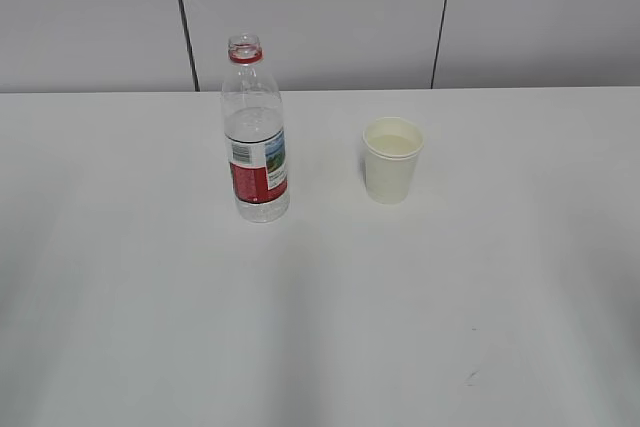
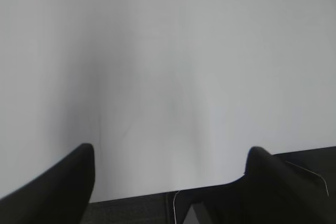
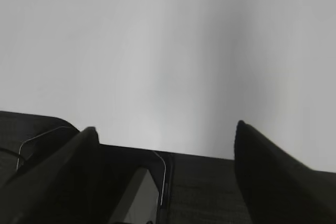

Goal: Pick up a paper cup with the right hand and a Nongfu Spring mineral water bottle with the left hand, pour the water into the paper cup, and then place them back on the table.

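The Nongfu Spring mineral water bottle (image 1: 256,137) stands upright and capless on the table (image 1: 320,327), at roughly 10 o'clock from the centre of the exterior view. Its red neck ring sits at the top, and its red-and-white label wraps the lower body; the water (image 1: 255,127) inside reaches about the top of the label. The paper cup (image 1: 392,159) stands upright at the bottle's 3 o'clock, near it but not touching, with pale liquid visible inside. Neither arm appears in the exterior view. In the left wrist view, the left hand (image 2: 170,156) hangs above bare tabletop at the table edge, jaws spread wide, holding nothing. In the right wrist view, the right hand (image 3: 165,132) is likewise released, jaws wide apart over the table edge, empty.
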{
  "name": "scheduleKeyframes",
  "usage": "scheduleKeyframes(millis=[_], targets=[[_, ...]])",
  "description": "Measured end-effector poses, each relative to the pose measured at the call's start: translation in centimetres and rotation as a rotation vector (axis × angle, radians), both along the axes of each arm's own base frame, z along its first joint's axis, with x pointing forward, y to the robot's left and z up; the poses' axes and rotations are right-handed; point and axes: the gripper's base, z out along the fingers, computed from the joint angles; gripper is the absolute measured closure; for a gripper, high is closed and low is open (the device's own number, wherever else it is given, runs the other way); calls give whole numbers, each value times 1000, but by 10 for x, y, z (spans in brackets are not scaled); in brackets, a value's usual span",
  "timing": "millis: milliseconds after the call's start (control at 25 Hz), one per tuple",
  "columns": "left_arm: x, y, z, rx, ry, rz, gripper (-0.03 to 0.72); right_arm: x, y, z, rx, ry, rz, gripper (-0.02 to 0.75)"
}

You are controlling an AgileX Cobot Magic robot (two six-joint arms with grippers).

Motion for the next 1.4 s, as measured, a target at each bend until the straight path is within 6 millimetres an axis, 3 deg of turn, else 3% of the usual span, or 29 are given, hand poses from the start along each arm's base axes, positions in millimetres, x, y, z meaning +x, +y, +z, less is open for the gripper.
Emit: scheduleKeyframes(millis=[280,560,1120,1400], targets=[[-8,0,4,0,-49,0,163,-11,1,11,-21,-132,-5,153],[-29,0,9,-2,-142,-7,163,-19,3,11,-12,-166,-5,153],[-99,5,18,9,-536,-30,163,-44,7,-21,-33,-177,37,153],[-106,5,17,13,-569,-28,163,-55,9,-33,-36,-222,36,153]])
